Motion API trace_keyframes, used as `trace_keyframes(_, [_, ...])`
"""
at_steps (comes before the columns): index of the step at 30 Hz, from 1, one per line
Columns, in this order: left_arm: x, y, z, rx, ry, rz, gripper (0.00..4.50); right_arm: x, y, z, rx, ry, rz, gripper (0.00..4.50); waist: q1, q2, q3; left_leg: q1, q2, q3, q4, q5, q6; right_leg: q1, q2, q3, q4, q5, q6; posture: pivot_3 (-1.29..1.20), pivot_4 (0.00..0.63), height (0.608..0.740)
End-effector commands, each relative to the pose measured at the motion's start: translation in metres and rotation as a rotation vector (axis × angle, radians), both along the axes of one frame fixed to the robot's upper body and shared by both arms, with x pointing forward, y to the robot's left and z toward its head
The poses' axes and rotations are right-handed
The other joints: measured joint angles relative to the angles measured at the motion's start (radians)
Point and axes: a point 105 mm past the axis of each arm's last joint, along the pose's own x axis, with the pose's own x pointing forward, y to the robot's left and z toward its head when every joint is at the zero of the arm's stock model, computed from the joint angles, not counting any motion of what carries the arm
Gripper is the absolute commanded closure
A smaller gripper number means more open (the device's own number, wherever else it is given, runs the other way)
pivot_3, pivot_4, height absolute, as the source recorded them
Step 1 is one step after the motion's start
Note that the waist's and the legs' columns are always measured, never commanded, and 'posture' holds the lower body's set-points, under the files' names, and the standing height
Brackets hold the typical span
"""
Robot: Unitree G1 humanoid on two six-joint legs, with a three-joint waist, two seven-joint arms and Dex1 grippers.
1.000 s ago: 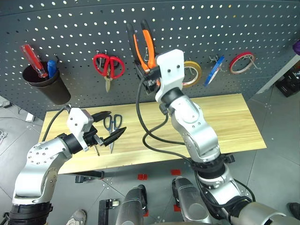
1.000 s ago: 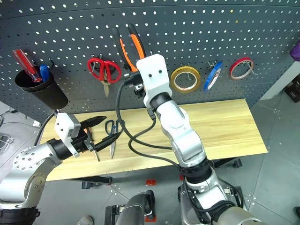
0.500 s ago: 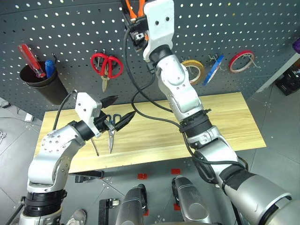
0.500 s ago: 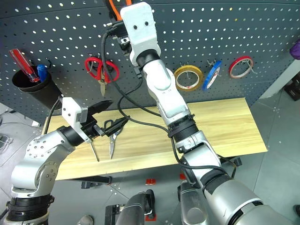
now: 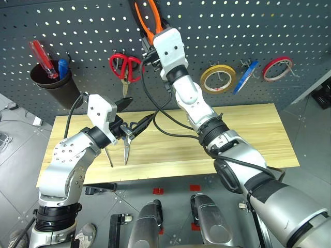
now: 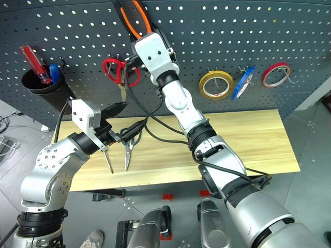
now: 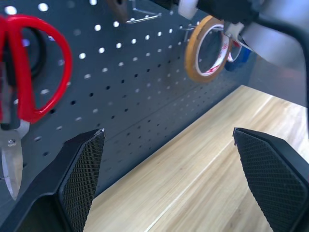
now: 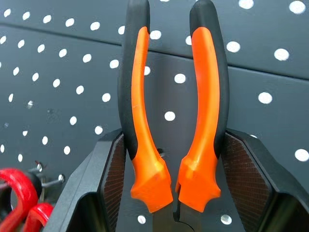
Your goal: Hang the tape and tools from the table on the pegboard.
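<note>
The orange-handled pliers (image 5: pixel 149 20) sit clamped in my right gripper (image 8: pixel 174 186), handles pointing up the pegboard (image 5: pixel 217 31), long axis vertical, just beside the red-handled scissors (image 5: pixel 125 67). The hook must lie between those handles. My left gripper (image 5: pixel 132 114) hangs spread and empty above the blue-handled scissors (image 5: pixel 126 147) on the table (image 5: pixel 248 129).

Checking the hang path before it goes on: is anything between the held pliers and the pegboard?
Nothing visible. The right gripper holds the pliers handles-up right in front of bare pegboard; the red-handled scissors hang lower, off to the side.
</note>
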Motion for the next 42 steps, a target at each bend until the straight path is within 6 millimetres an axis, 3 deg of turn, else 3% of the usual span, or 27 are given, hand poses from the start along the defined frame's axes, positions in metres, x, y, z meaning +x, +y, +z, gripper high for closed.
trace_keyframes(1, [-0.006, -0.002, 0.01, 0.001, -0.054, -0.002, 0.03, -0.003, -0.011, 0.018, 0.083, -0.048, -0.009, 1.86, 0.004, 0.0, 0.0, 0.0, 0.0, 0.0, 0.0, 0.0, 0.0, 0.0, 0.0, 0.0, 0.0, 0.0, 0.0, -0.12, 0.36, 0.74])
trace_keyframes(4, [-0.006, -0.001, 0.012, -0.008, -0.06, 0.006, 0.03, -0.011, -0.018, 0.047, 0.172, -0.088, 0.021, 1.86, 0.016, 0.0, 0.001, 0.0, 0.0, 0.0, 0.0, 0.0, 0.0, 0.0, 0.0, 0.0, 0.0, 0.0, 0.0, -0.13, 0.361, 0.74])
trace_keyframes(8, [-0.006, -0.002, 0.012, -0.007, -0.06, 0.001, 0.03, -0.006, -0.024, 0.05, 0.198, -0.06, 0.003, 1.86, 0.019, 0.0, 0.002, 0.0, 0.0, 0.0, 0.0, 0.0, 0.0, -0.001, 0.0, 0.0, 0.0, 0.0, 0.0, -0.13, 0.358, 0.74])
trace_keyframes(18, [-0.003, -0.003, 0.012, -0.002, -0.067, 0.001, 0.03, 0.009, -0.031, -0.002, 0.069, 0.005, -0.085, 1.86, 0.022, 0.0, 0.002, 0.0, 0.0, -0.001, 0.0, 0.0, 0.001, 0.0, 0.0, -0.002, 0.001, 0.002, -0.004, -0.14, 0.36, 0.74])
trace_keyframes(24, [-0.002, -0.002, 0.013, -0.004, -0.079, 0.012, 0.03, 0.016, -0.041, -0.019, 0.048, 0.047, -0.124, 1.86, 0.019, 0.0, 0.002, -0.003, 0.001, -0.001, 0.0, 0.002, -0.002, -0.004, 0.001, -0.001, 0.001, 0.002, -0.004, -0.14, 0.356, 0.74])
trace_keyframes(31, [0.002, 0.003, 0.01, -0.008, -0.074, 0.06, 0.03, 0.031, -0.049, -0.053, 0.096, 0.277, -0.116, 1.86, 0.02, -0.001, 0.002, -0.003, 0.002, -0.001, 0.0, 0.001, -0.001, -0.003, 0.002, -0.002, 0.001, 0.003, -0.005, -0.16, 0.351, 0.74])
trace_keyframes(36, [0.006, 0.01, -0.002, -0.018, -0.032, 0.137, 0.03, 0.028, -0.051, -0.075, 0.056, 0.361, -0.078, 1.86, 0.021, -0.001, 0.002, -0.002, 0.002, -0.002, 0.001, 0.0, 0.0, -0.001, 0.002, -0.002, 0.001, 0.003, -0.005, -0.16, 0.35, 0.74])
trace_keyframes(41, [0.01, 0.019, -0.013, -0.054, 0.014, 0.222, 0.03, 0.018, -0.056, -0.087, 0.014, 0.391, -0.053, 0.16, 0.022, -0.001, 0.002, -0.001, 0.002, -0.003, 0.0, 0.0, 0.0, 0.001, 0.001, -0.003, -0.001, 0.003, -0.005, -0.18, 0.349, 0.74])
trace_keyframes(42, [0.01, 0.019, -0.015, -0.051, 0.022, 0.228, 0.03, 0.016, -0.057, -0.087, 0.008, 0.393, -0.045, 0.05, 0.021, -0.001, 0.002, -0.002, 0.002, -0.002, 0.0, 0.0, 0.0, 0.0, 0.001, -0.002, 0.0, 0.003, -0.005, -0.18, 0.349, 0.74])
